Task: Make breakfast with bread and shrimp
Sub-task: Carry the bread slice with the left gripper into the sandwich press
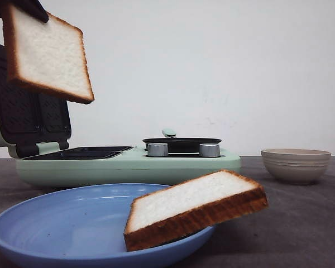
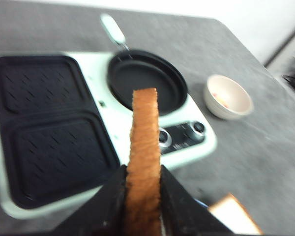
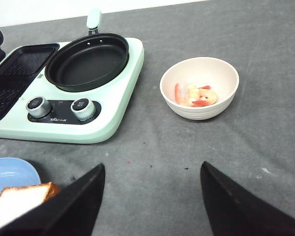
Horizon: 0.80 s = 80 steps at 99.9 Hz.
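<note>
Left pincer: clamped on one bread slice, gripped by its crust so the slice hangs edge-down, high over the breakfast maker's open grill plates; you hold it that way, likely, to lower it flat into a plate.

Right pincer: jaws apart, empty, hovering over the bare grey surface between the appliance and the bowl.

Second bread slice: leaning on the rim of the blue plate at the surface's near edge, one corner overhanging.

Shrimp: in the cream bowl, toward the surface's right edge. Only your right wrist view shows it clearly; the front view sees just the bowl's outside.

Round pan: empty, seated on the appliance behind two silver knobs. The left wrist view alone shows both grill plates bare.
</note>
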### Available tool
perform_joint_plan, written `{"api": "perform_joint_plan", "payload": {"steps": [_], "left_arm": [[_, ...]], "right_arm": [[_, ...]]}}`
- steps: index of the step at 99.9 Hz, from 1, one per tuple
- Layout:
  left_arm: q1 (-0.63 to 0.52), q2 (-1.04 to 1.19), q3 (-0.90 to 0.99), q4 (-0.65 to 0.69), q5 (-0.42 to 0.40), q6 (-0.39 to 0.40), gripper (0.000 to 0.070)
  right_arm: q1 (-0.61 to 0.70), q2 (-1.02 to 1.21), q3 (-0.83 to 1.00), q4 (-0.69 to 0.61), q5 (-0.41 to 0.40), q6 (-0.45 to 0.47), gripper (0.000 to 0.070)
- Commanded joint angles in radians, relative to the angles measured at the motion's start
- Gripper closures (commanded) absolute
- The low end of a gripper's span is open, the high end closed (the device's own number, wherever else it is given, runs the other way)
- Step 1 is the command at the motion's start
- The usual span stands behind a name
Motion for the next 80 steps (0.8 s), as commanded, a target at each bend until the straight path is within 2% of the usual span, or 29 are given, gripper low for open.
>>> {"api": "perform_joint_plan", "payload": {"steps": [1, 12, 13, 30, 48, 80], "left_arm": [[-0.011, 0.025, 0.017, 0.031, -0.038, 0.050, 0.0697], [-0.030, 0.059, 0.017, 0.077, -0.121, 0.089, 0.0697], [-0.040, 0.077, 0.019, 0.103, -0.173, 0.100, 0.0697], [-0.064, 0.148, 0.043, 0.171, -0.289, 0.177, 0.0697], [-0.085, 0.266, 0.103, 0.211, -0.386, 0.269, 0.0697], [-0.097, 0.516, 0.270, 0.285, -0.497, 0.408, 0.0697]], "right_arm": [[0.001, 0.003, 0.015, 0.010, -0.003, 0.010, 0.0318], [0.000, 0.003, 0.015, 0.010, -0.003, 0.010, 0.0318], [0.001, 0.003, 0.015, 0.010, -0.003, 0.010, 0.0318], [0.001, 0.003, 0.015, 0.010, -0.003, 0.009, 0.0318], [0.001, 0.003, 0.015, 0.010, -0.002, 0.009, 0.0318], [0.001, 0.003, 0.015, 0.010, -0.003, 0.002, 0.0318]]}}
